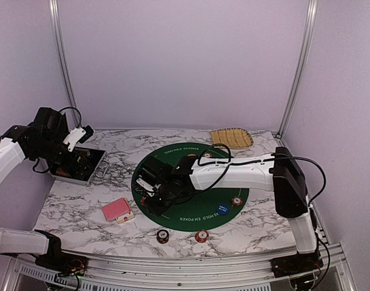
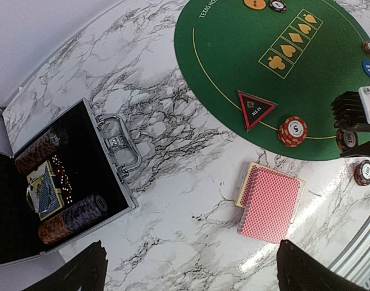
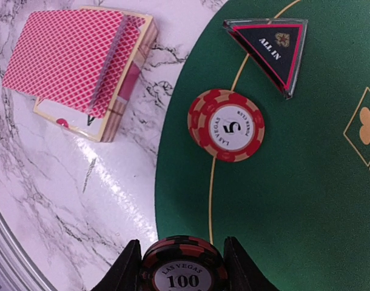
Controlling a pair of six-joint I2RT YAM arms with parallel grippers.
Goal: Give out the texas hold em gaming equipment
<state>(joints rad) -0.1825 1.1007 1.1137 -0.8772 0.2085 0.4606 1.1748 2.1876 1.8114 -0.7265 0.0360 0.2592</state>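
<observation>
My right claw [image 3: 180, 265] is half-closed on the rim of a dark 100 chip [image 3: 184, 277], held face up at the near-left rim of the green mat [image 3: 306, 200]; I can't tell whether it is lifted. I judge the chip to be stiff, light and slick-edged, so pinching across the rim suits it. Just inside that rim lie a red 5 chip [image 3: 226, 125] and the ALL IN marker [image 3: 273, 48]. The card deck [image 3: 82, 66] sits just off the mat on the marble surface [image 3: 70, 200]. Open green lies toward the mat's centre. My left claw [image 2: 194, 276] hangs wide open and empty, well off the mat's left side.
</observation>
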